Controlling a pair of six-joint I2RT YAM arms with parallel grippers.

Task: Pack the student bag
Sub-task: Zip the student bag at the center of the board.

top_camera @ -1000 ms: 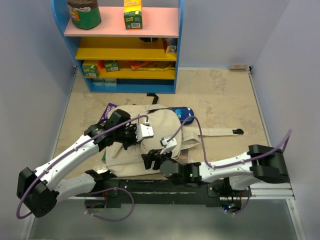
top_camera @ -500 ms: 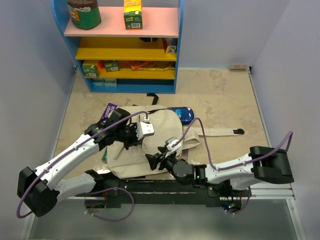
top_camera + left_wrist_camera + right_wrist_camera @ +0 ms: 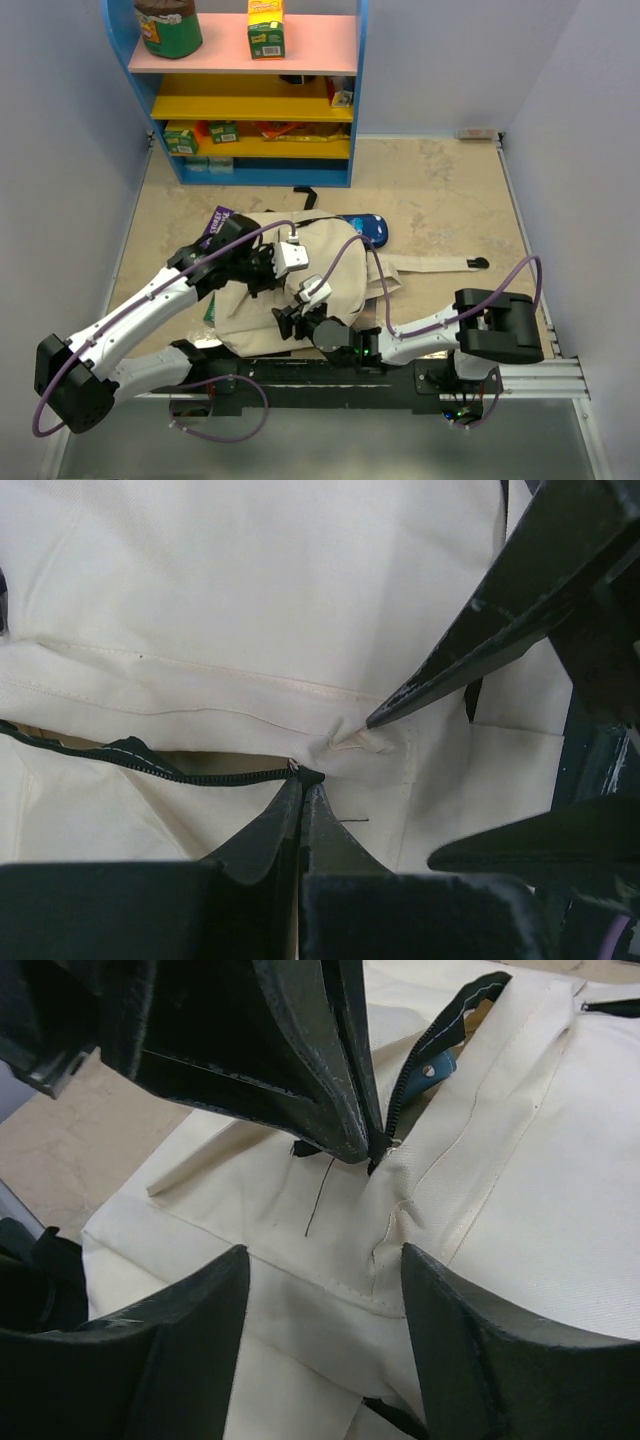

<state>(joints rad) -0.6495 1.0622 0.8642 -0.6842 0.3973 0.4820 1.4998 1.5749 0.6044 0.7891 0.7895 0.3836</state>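
Note:
The beige student bag (image 3: 320,270) lies flat in the middle of the table. It fills the left wrist view (image 3: 250,600) and the right wrist view (image 3: 520,1190). My left gripper (image 3: 288,262) is shut, with its fingertips (image 3: 303,777) pinched on the pull at the end of the black zipper (image 3: 150,765). The zipper (image 3: 420,1060) is partly open and something blue (image 3: 440,1065) shows inside. My right gripper (image 3: 288,318) is open and empty. It hovers over the bag's seam (image 3: 320,1270), just near of the left gripper's fingers (image 3: 340,1080).
A blue pencil case (image 3: 365,225) lies behind the bag. A purple book (image 3: 215,222) sticks out at its far left. A beige strap (image 3: 440,264) with a black end runs to the right. A blue shelf unit (image 3: 250,90) with boxes stands at the back.
My right gripper has moved left along the bag's near side, up close to the left gripper. The left gripper has barely moved and stays shut on the zipper pull.

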